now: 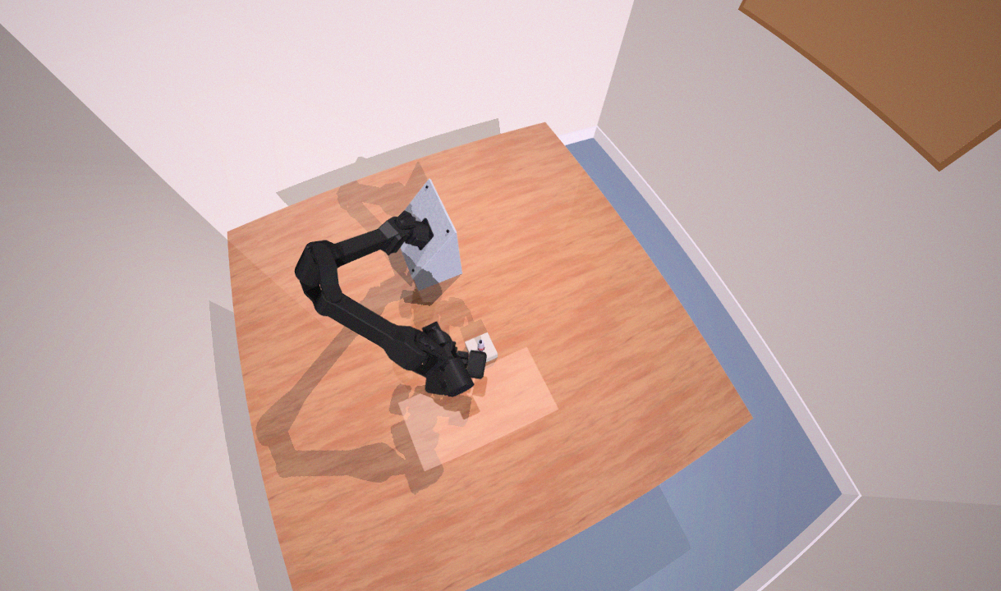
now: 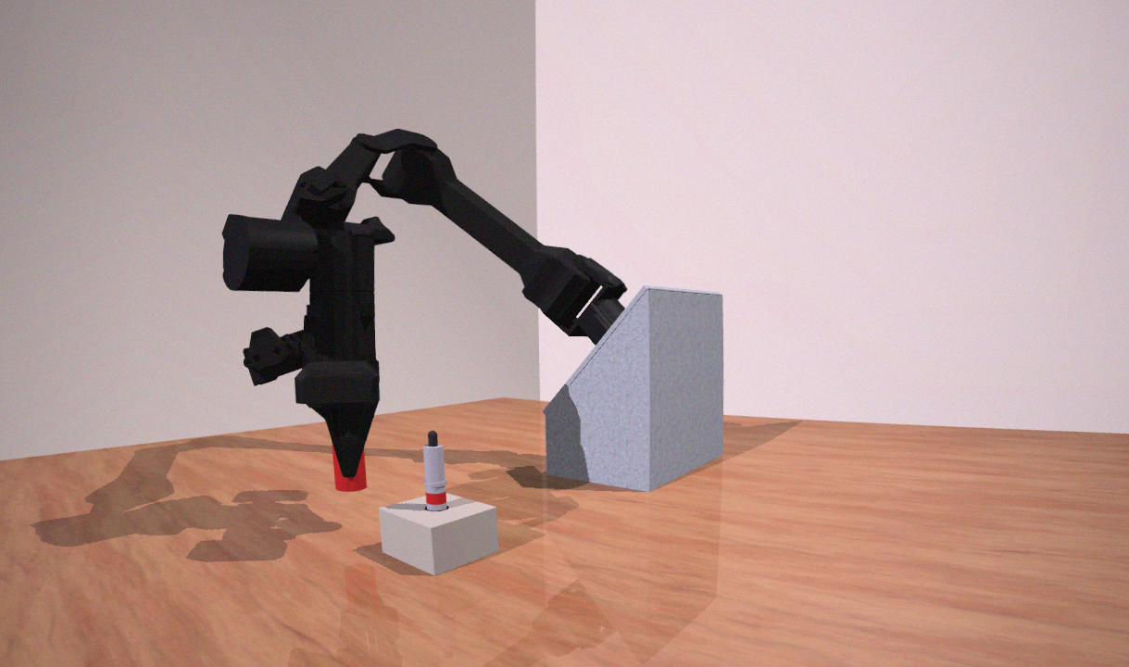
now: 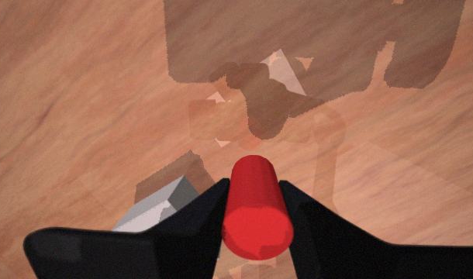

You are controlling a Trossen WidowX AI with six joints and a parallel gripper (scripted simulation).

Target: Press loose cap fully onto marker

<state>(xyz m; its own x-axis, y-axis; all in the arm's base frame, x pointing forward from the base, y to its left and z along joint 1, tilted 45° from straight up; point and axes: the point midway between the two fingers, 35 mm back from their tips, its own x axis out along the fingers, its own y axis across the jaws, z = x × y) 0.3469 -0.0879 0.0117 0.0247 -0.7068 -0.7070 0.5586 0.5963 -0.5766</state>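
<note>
in the exterior view the black arm (image 2: 469, 215) reaches from its grey wedge-shaped mount (image 2: 646, 389) at centre right over to the left half of the frame, where the wrist points straight down. the hand (image 2: 350, 464) is clenched on the red cap (image 2: 350, 479): its tapered black fingers (image 2: 350, 435) cover the upper part of the cap, and only the lower red portion shows beneath them. the cap stays upright, and its bottom edge is lifted clear of the wooden surface (image 2: 800, 539).

the wrist view, looking down along the hand (image 3: 256, 201), shows the cap (image 3: 256, 209) as a red cylinder in the lower middle of the frame, with one dark finger (image 3: 190, 225) pressed to its left side and the other to its right, no gap on either side. a corner of the holder block (image 3: 155, 211) peeks out at the lower left, behind the left finger.

the marker (image 2: 434, 472) stands upright in the white holder block (image 2: 437, 534), just right of and below the hand in the exterior frame, close to the cap but not touching it. its dark tip is bare, and a red band rings the grey barrel just above the block.

from the top view the arm (image 1: 356, 309) bends across the middle of the frame, its wrist housing hiding the cap, with the holder block (image 1: 487, 348) just to the right of it, at the edge of a paler rectangle (image 1: 511, 404) on the surface (image 1: 599, 294).
</note>
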